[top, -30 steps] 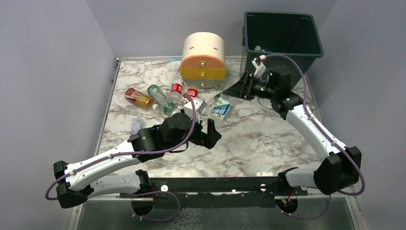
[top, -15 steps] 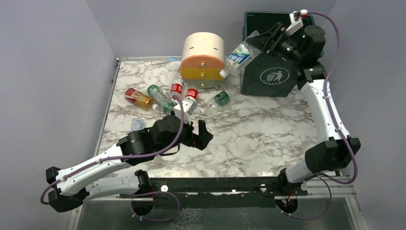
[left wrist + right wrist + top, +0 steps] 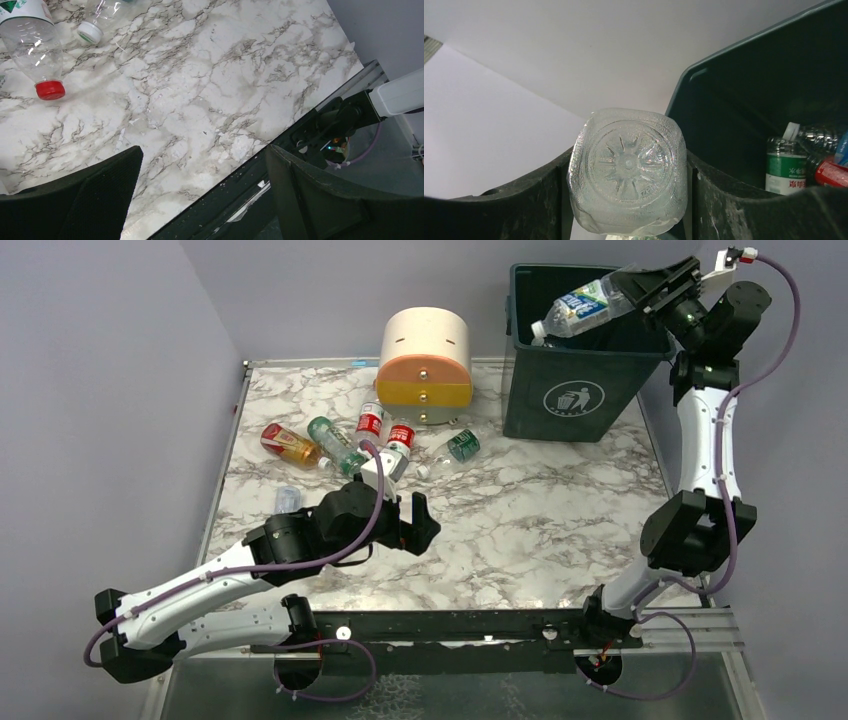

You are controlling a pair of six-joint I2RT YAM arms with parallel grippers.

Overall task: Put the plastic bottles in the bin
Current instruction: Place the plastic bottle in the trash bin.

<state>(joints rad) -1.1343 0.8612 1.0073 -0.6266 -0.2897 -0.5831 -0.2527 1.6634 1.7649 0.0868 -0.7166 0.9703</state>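
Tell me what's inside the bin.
Inside the bin: a green-labelled bottle and part of a red-labelled one. The right end effector and its held bottle hide the rest.

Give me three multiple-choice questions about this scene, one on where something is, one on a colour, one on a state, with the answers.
1. Where is the bottle in the right fingers?
A) above the bin
B) lying by the drawers
C) beside the left arm's base

2. What colour is its label?
A) red
B) blue
C) yellow

3. The left fingers are:
A) shut on a bottle
B) open and empty
C) shut on nothing

Answers:
1 A, it hangs over the bin's open top.
2 B, a blue band wraps its middle.
3 B, only the table shows between them.
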